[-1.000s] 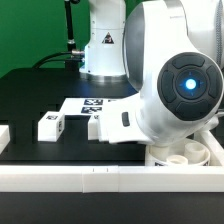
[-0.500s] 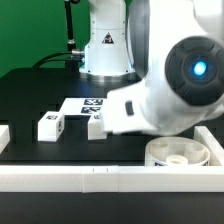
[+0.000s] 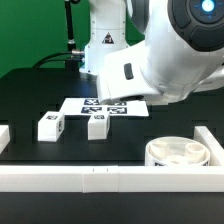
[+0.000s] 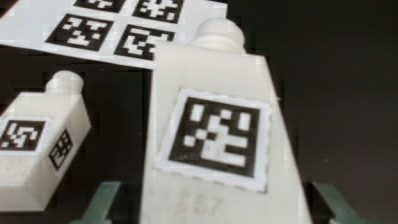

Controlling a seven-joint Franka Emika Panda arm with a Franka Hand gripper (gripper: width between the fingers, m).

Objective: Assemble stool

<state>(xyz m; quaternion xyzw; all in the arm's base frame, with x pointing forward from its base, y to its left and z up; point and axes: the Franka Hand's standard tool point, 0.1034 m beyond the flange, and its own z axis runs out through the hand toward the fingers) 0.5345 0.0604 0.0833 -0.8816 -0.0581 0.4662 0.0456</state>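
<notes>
Flanking one end of a tagged leg (image 4: 217,120), the end effector (image 4: 217,205) has a finger on each side; I cannot tell whether it clamps the part. A second leg (image 4: 43,140) lies beside it. The seat (image 3: 180,152) rests on the desk (image 3: 150,128), at the exterior view's right.

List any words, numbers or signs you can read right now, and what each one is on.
No readable words or numbers in either view.
Square black-and-white tags, patterns only, no lettering: on a leg, a second leg and the marker board.
Small dark mark on the robot base: too small to read.
</notes>
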